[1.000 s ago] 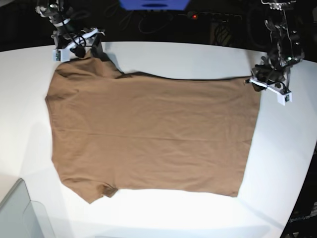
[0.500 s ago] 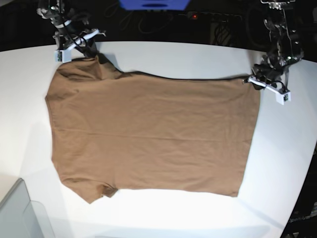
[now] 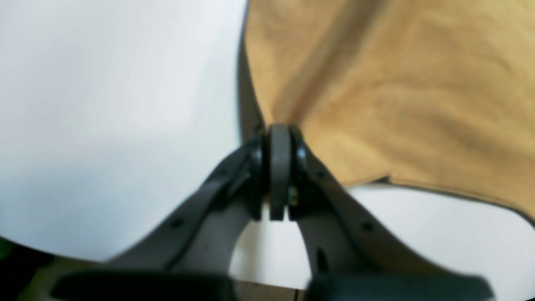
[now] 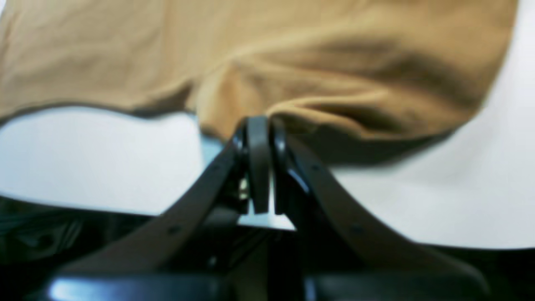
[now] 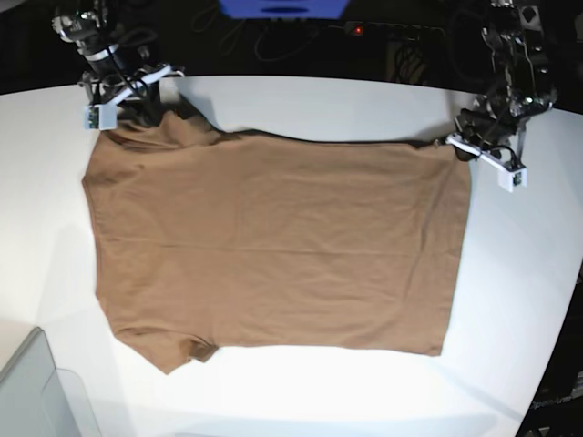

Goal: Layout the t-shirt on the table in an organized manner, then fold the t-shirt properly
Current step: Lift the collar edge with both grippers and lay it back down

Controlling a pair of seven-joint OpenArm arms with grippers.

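The brown t-shirt [image 5: 273, 246] lies spread flat on the white table [image 5: 319, 105], sleeves toward the left, hem toward the right. My left gripper [image 5: 458, 146] is shut on the shirt's far hem corner; in the left wrist view the gripper [image 3: 279, 131] pinches the cloth [image 3: 397, 92] just above the table [image 3: 104, 104]. My right gripper [image 5: 150, 111] is shut on the far sleeve's edge; in the right wrist view the gripper [image 4: 258, 123] holds the lifted cloth [image 4: 292, 50] over the table [image 4: 418, 200]. No white tag shows.
A grey translucent bin corner [image 5: 27, 391] sits at the front left. A blue object [image 5: 284, 7] and a power strip with a red light [image 5: 358, 30] lie behind the table's curved far edge. The table edge curves in at the right.
The right gripper has moved toward the front with the cloth. The right gripper also shifted left with the sleeve; the hem corner moved slightly left.
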